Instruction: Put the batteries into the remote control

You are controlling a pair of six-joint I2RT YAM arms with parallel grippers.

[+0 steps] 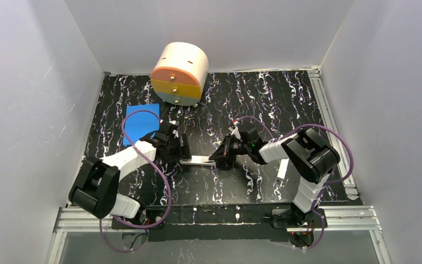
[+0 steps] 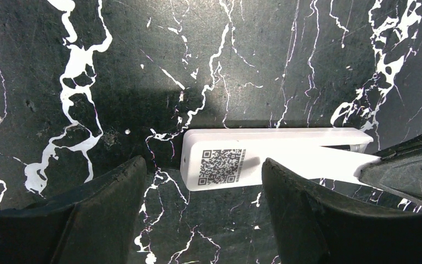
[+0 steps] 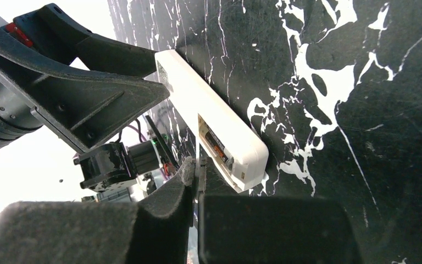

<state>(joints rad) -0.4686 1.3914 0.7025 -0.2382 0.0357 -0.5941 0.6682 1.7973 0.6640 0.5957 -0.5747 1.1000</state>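
The remote control [image 1: 196, 160] lies back-up on the black marble table between my two grippers. In the left wrist view its dark square label [image 2: 222, 166] faces up. My left gripper [image 2: 203, 168] is open, one finger on each side of the remote's label end, not pressing it. In the right wrist view the remote [image 3: 198, 104] shows an open compartment with a dark battery [image 3: 216, 146] in it. My right gripper [image 3: 199, 181] is shut on a thin white cover piece [image 3: 200, 165], held edge-on at the compartment end. The second battery is not visible.
A round cream drawer unit [image 1: 179, 74] stands at the back. A blue pad [image 1: 141, 122] lies behind the left arm. A narrow white bar [image 1: 282, 170] lies by the right arm's base. White walls close in both sides.
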